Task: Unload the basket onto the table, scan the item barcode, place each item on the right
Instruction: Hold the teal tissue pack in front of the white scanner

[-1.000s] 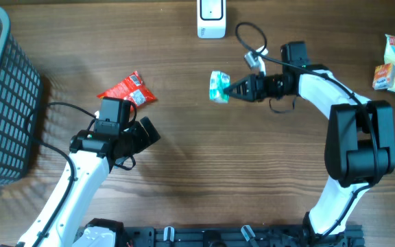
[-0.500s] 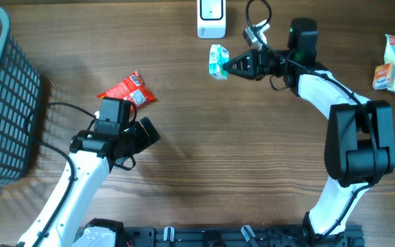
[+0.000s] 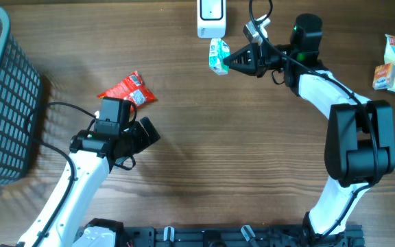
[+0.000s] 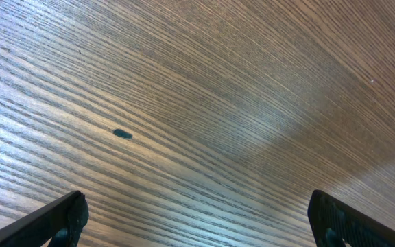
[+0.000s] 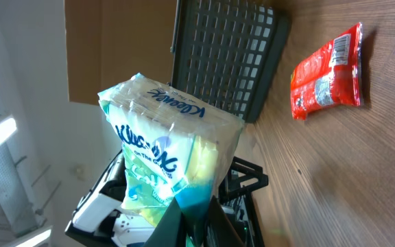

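Just below the barcode scanner (image 3: 211, 17), the right end effector (image 3: 227, 60) pinches a Kleenex tissue pack (image 3: 217, 56) tightly; we advise turning its barcode squarely toward the scanner.

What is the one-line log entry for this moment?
right fingers: shut on tissue pack, near scanner | left fingers: open, empty, above table | red packet: lying on table

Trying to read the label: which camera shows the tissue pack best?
Right wrist: the tissue pack is large near the middle of the frame, its Kleenex print legible, pinched by the right gripper. Overhead shows it only as a small green-white packet near the white scanner. Left wrist shows only the wooden table.
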`<state>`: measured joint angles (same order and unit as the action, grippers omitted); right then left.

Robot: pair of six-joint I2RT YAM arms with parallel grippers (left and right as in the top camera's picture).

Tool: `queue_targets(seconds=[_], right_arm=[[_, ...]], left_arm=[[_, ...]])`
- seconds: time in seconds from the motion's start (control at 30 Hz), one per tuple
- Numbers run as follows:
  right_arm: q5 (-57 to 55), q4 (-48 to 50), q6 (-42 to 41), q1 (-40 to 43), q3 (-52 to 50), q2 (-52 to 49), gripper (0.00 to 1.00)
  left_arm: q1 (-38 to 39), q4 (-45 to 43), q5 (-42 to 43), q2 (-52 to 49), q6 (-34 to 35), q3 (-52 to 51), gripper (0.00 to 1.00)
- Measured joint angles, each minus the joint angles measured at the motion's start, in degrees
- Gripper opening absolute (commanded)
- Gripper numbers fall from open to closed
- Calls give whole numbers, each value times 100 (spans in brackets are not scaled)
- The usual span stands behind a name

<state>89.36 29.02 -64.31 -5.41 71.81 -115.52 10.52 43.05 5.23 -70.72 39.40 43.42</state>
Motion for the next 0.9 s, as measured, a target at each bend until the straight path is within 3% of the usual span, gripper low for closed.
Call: queue_targets(seconds=[0.33,0.7,0.9], right_arm=[[0,15,70,0,0,0,4],[0,103,1088,0,0,0,4],[0,697,1456,0,0,0,4]], left_arm=[[0,0,0,0,-2,0,100],[0,0,0,0,0,0,100],[0,0,-2,0,0,0,100]])
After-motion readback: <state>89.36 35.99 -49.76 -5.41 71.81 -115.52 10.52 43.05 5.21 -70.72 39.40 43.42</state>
